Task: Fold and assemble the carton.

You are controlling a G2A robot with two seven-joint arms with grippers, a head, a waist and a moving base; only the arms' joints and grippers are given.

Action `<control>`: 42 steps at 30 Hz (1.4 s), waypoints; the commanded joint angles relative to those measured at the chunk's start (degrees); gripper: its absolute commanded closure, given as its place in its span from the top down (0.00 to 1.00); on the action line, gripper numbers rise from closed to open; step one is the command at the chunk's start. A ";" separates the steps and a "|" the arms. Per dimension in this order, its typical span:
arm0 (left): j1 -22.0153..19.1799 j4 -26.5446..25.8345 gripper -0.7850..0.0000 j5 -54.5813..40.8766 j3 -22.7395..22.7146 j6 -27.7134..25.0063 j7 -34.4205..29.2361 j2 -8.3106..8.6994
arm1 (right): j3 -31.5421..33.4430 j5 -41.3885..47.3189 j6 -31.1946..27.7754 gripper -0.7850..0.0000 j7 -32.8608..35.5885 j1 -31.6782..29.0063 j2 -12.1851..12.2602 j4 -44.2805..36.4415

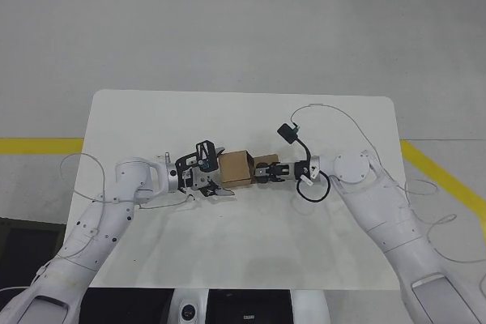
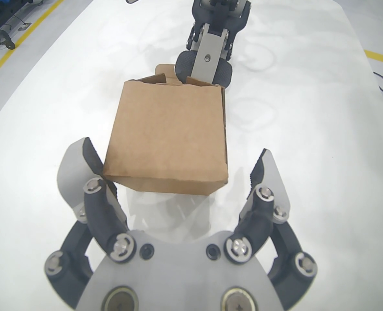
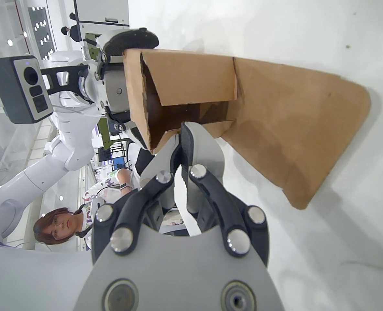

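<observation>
On the desk (image 1: 251,243), your right end effector (image 3: 183,131) pinches a flap (image 3: 162,139) of the seemingly flimsy carton (image 1: 236,168); the left end effector (image 2: 176,149) is released. Grip along the folds.

I've got the left gripper (image 2: 175,156) spread wide at the near end of the carton (image 2: 168,131). One finger (image 2: 91,160) touches a near corner and the other stands apart from it. The carton hangs above the white table (image 2: 308,114), with its far end open. The right gripper (image 2: 204,75) meets that far edge, fingers pinched together
</observation>
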 commanded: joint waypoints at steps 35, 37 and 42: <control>0.05 0.09 1.00 0.66 -0.02 -1.07 0.03 -0.04 | -10.24 4.77 -8.58 0.00 3.03 9.20 -5.73 13.68; 0.07 0.08 1.00 0.69 -0.05 -1.09 0.06 -0.04 | -10.60 4.88 -9.08 0.00 2.99 9.51 -6.03 14.41; 0.09 -0.01 1.00 0.77 -0.06 -1.17 -0.12 -0.03 | -11.23 5.43 -9.92 0.00 2.59 9.97 -6.71 15.75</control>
